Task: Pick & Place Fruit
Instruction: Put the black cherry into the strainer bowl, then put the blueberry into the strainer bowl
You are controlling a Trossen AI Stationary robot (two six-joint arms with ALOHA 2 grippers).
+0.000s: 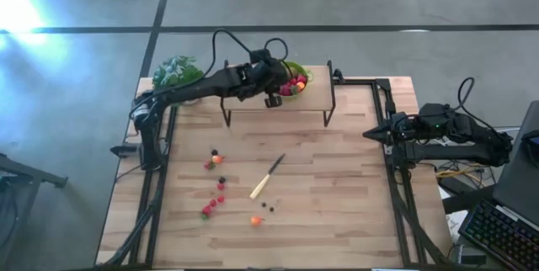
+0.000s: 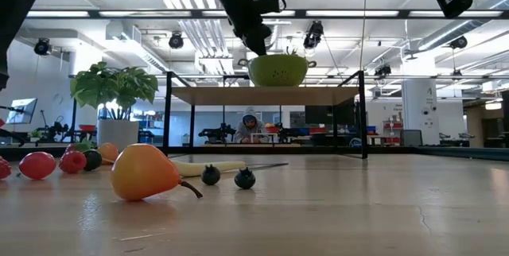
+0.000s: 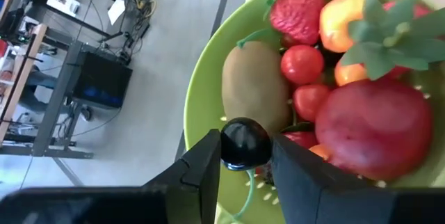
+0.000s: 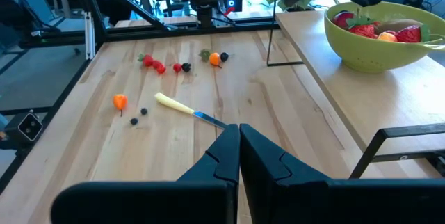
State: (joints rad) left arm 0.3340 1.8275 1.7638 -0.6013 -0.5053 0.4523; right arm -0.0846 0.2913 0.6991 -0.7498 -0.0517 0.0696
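Observation:
A green colander bowl [image 1: 300,77] stands on a raised wooden shelf at the table's far edge and holds strawberries, a kiwi-like ball [image 3: 255,85], orange pieces and a big red fruit. My left gripper [image 3: 243,156] hovers over the bowl's rim, shut on a dark berry [image 3: 245,142]. More small fruit lies on the table [image 1: 215,188]: red pieces, dark berries and an orange pear-like piece [image 2: 143,172]. My right gripper [image 4: 239,137] waits shut at the table's right edge [image 1: 375,134]. My left gripper pinches the dark berry [image 3: 245,142] between its two fingertips, one finger [image 3: 205,165] on each side of it. The fingers point down from above the bowl. The berry is lifted clear, above the bowl's rim [image 3: 198,106] beside the kiwi-like ball.
A pale-handled knife [image 1: 267,178] lies mid-table among the loose fruit. A leafy potted plant [image 1: 175,71] stands at the far left corner. The shelf's thin black legs [image 1: 330,111] stand on the table. A person sits far behind in the low view [image 2: 251,126].

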